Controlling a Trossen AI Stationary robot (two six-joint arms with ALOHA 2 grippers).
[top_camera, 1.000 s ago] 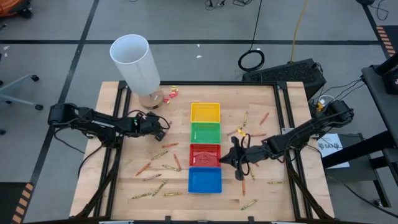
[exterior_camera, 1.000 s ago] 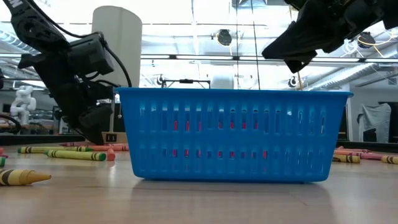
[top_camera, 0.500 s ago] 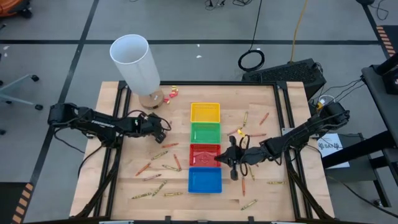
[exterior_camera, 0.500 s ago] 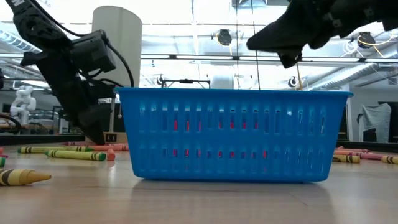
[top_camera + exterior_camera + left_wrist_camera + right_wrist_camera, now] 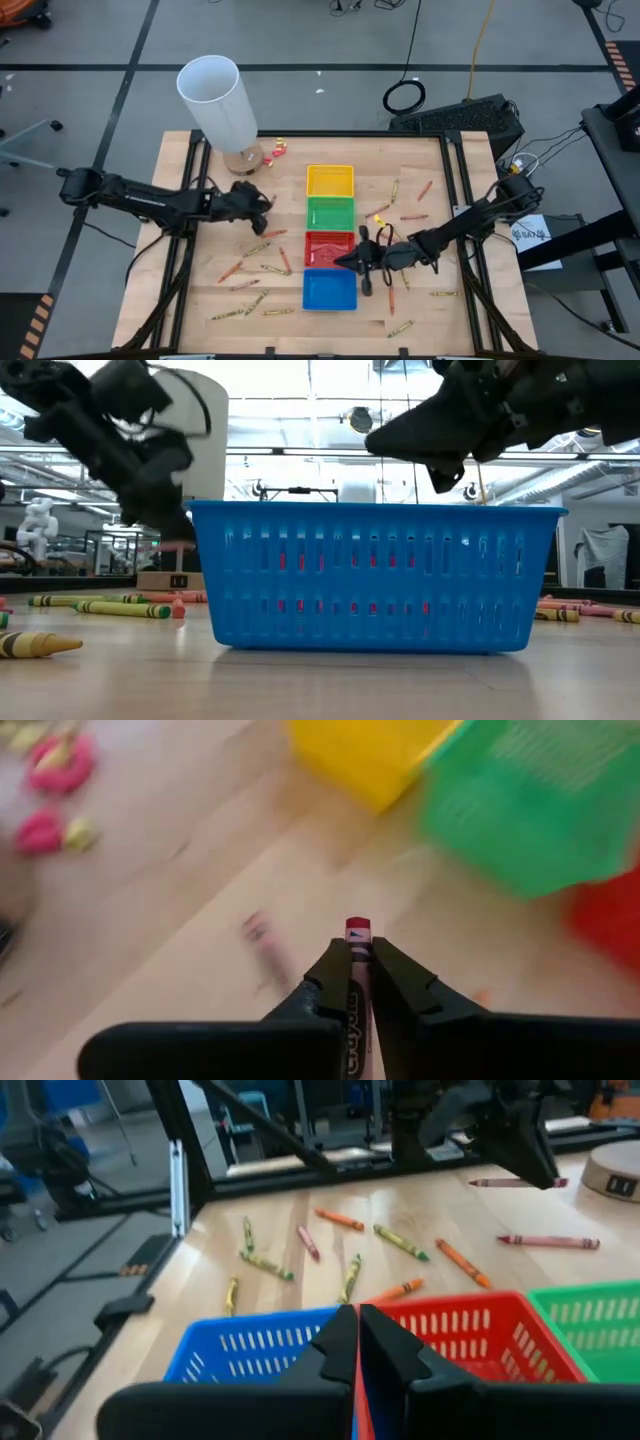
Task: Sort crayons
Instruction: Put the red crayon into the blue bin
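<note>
Gripping a red crayon (image 5: 357, 935) between clenched jaws, the left gripper (image 5: 355, 960) hangs over the tabletop (image 5: 200, 280); the right gripper (image 5: 357, 1325), jaws clenched, hovers above the red basket (image 5: 480, 1340).

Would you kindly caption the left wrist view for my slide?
Left claw grips a red crayon above the table, near yellow and green baskets.

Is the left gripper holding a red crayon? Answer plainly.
Yes: the left gripper is shut on a red crayon that pokes out between its fingers.

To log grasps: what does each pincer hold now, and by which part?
Left pincer holds a red crayon along its body, tip protruding. Right pincer holds nothing.
</note>
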